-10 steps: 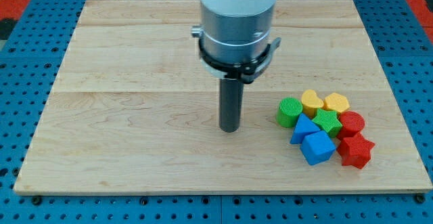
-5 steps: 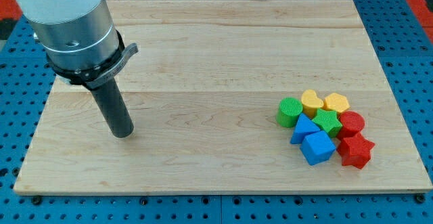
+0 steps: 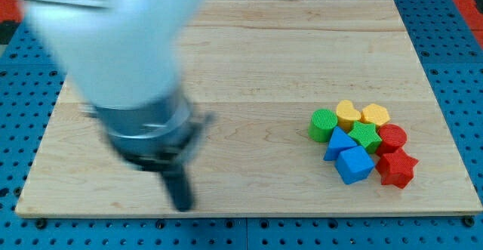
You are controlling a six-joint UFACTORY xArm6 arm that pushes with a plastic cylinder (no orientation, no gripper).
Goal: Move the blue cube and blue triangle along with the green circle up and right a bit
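Note:
The blue cube (image 3: 354,164) lies at the view's lower right of the wooden board (image 3: 249,61). The blue triangle (image 3: 337,143) touches it just above-left. The green circle (image 3: 323,125) sits at the left end of the cluster, touching the triangle. My tip (image 3: 182,205) is blurred with motion, near the board's bottom edge, far to the left of these blocks and touching none.
Packed against the blue blocks are a green star-like block (image 3: 367,136), a yellow heart (image 3: 347,113), a yellow hexagon (image 3: 375,115), a red round block (image 3: 392,137) and a red star (image 3: 397,167). The arm's blurred body (image 3: 128,61) covers the board's left part.
My tip swept from mid-board far to the left, then came down and back right toward the bottom edge. No block has moved.

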